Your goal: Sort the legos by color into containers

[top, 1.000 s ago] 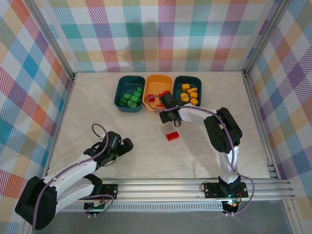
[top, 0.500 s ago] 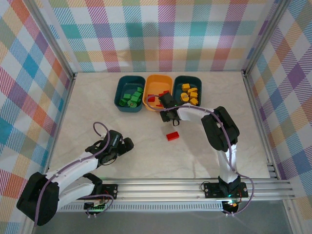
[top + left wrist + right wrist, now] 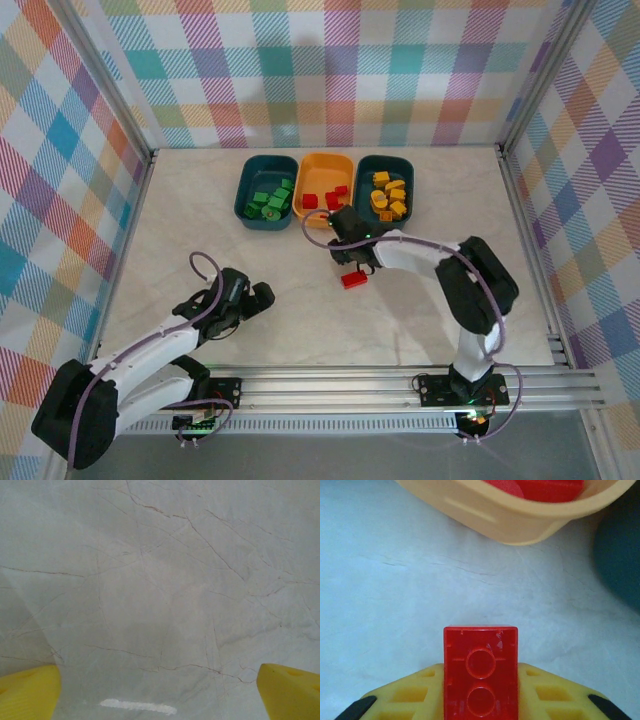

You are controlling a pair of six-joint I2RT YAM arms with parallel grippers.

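My right hand (image 3: 481,682) is clenched on one red brick (image 3: 480,660). A yellow finger presses on each side of it, and two round bumps on the brick face my camera. Past the brick I can see the wall of the orange tub (image 3: 510,520), close by. From above, the red brick (image 3: 353,281) is on the near side of the orange tub (image 3: 322,170), a little way out from it, right at the tip of the right hand (image 3: 354,266). I cannot tell if the brick is touching the table (image 3: 200,220) or is lifted off it. Inside the orange tub are more red bricks (image 3: 330,198). Just beside the orange tub on its left is a teal tub (image 3: 260,168) with green bricks (image 3: 268,202) in it. Just beside it on the right is another teal tub (image 3: 400,168) with yellow bricks (image 3: 388,195) in it. My left hand (image 3: 255,297) is far from the orange tub, on the near left. It is released, with its yellow fingers (image 3: 30,690) spread wide, holding nothing, over bare table (image 3: 160,580).
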